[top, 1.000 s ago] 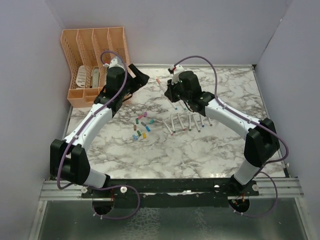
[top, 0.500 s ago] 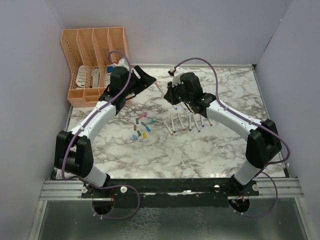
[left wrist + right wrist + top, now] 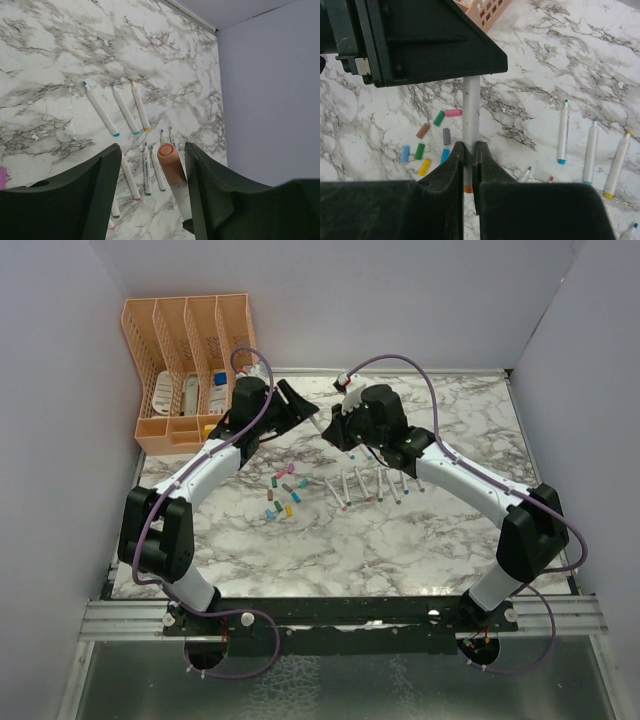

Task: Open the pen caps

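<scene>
Nearest us, short coloured plastic pen caps (image 3: 281, 496) lie loose on the marbled worktop (image 3: 400, 540). Beyond them, our right tool (image 3: 468, 150) pinches a slim white pen barrel (image 3: 471, 105). The left tool (image 3: 152, 149) has its matte black jaws spread around the smooth, cylindrical orange cap (image 3: 169, 165).

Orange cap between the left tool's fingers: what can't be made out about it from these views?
- Left wrist: whether the cap touches a finger of the left tool; cap and one finger overlap at this angle.
- Right wrist: the left tool's body hides the cap end of the pen.
- Top external: the cap is hidden by the left tool's jaws.
</scene>
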